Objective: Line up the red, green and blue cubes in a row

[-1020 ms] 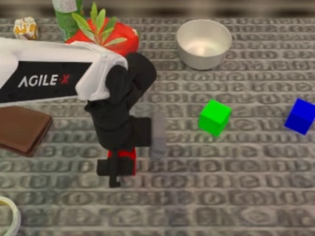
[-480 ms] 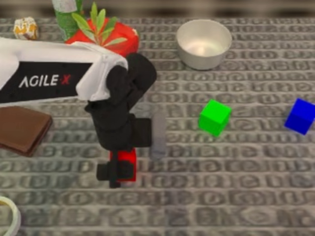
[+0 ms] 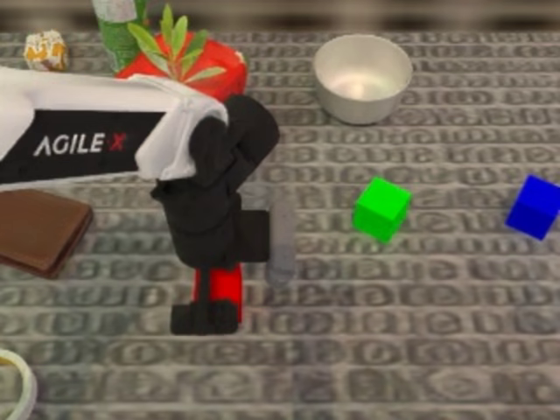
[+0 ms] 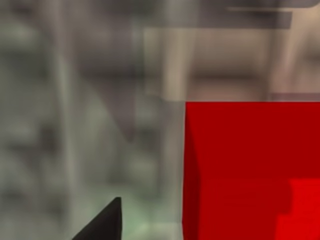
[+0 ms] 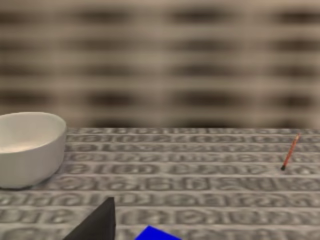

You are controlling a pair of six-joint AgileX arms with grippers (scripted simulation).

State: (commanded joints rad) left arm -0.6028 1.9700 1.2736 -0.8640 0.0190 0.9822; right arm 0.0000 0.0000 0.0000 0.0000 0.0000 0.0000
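Top view: left tool (image 3: pixel 206 317) pointing down over the red cube (image 3: pixel 226 282), black fingers (image 3: pixel 203 318) partly covering it; cannot tell whether gripping or merely hovering, nor how wide the opening. White forearm of the left arm (image 3: pixel 83 131) reaching in from the left edge, lettered "AGILE X" on a black panel. Green cube (image 3: pixel 381 208) well off to the tool's right on the patterned bench (image 3: pixel 394 332); blue cube (image 3: pixel 534 206) farther right again, near the bench's right edge. White bowl (image 3: pixel 362 77) beyond the green cube. Red pot with green leaves (image 3: pixel 188 59) just behind the arm, green bottle (image 3: pixel 118 26) beside it, small crumpled yellow-white object (image 3: pixel 45 50) to the left of that. Brown flat object (image 3: pixel 39 229) under the forearm, at the left edge.

Left wrist view: red cube (image 4: pixel 250 170) filling the lower right of the frame close up, one dark fingertip (image 4: pixel 102 224) beside it and apart from its face.

Right wrist view: dark fingertip of the right tool (image 5: pixel 95 224), corner of the blue cube (image 5: pixel 157 234) just beside it, white bowl (image 5: pixel 27 147) farther off, thin red stick (image 5: pixel 290 151) lying on the bench; grip of the right tool impossible to judge.
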